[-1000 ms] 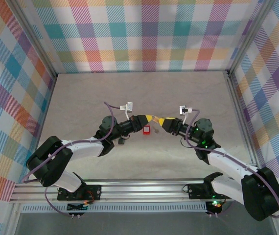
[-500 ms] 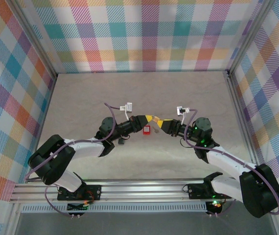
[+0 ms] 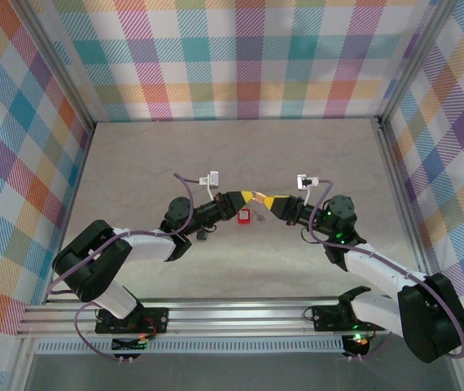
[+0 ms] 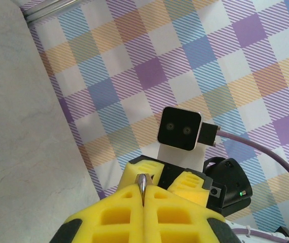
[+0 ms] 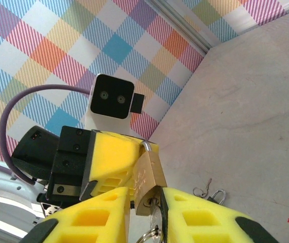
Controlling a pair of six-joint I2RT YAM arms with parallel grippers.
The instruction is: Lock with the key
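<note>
One second on, left pincer (image 4: 143, 191) stays clenched on padlock (image 5: 148, 178); right pincer (image 5: 145, 201) has narrowed around key (image 5: 154, 216), grip unclear

Pale grey tabletop (image 3: 240, 155), faintly marbled, under soft even light. Behind it and on both sides stand plaid walls (image 3: 240, 57) checked in pink, teal, orange and purple. Silver aluminium posts (image 3: 69, 73) rise from its far corners, and a slotted metal rail (image 3: 240, 314) crosses its near edge.
</note>
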